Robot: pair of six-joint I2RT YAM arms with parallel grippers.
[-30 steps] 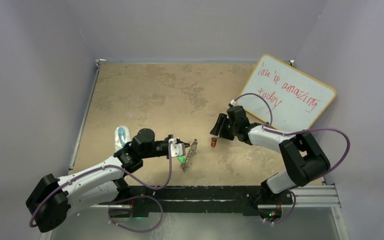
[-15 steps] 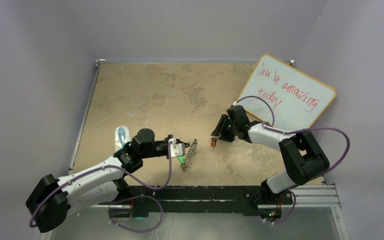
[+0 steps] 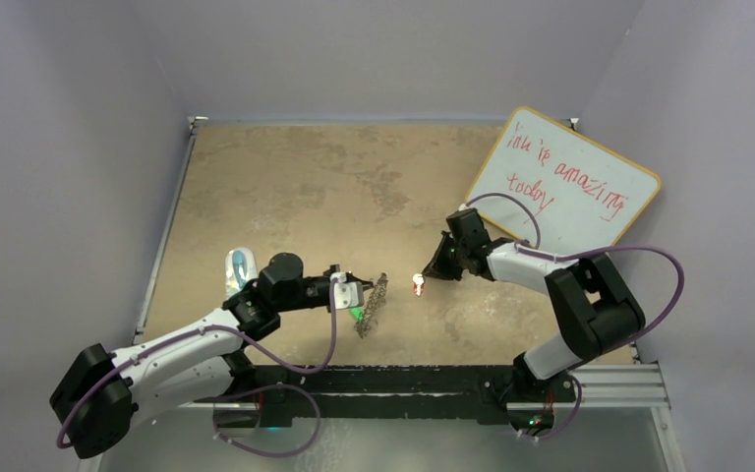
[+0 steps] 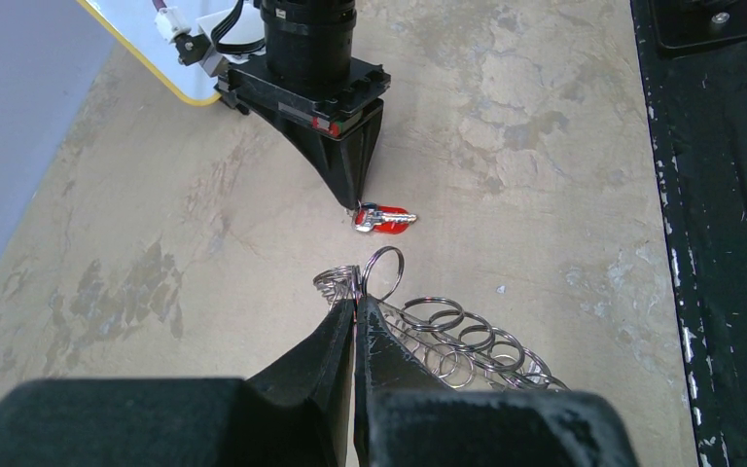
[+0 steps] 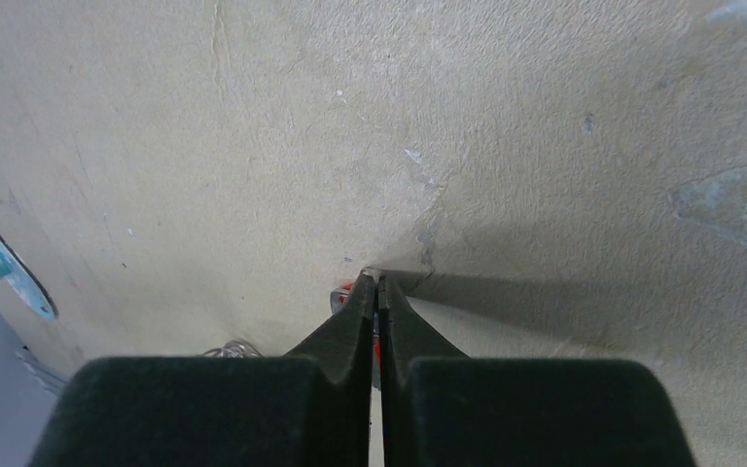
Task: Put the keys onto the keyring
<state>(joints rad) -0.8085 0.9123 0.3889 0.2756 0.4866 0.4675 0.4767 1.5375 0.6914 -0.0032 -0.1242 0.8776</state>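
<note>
Red-headed key: tiny, silver metal, lying flat on the table, near the keyring but not touching. Keyring: silvery, rim fringed with small overlapping loops, raised on edge and tilted, pinched at the rim by the closed left gripper. Green-headed key: only a green speck beside the keyring's near end; pose unclear.
</note>
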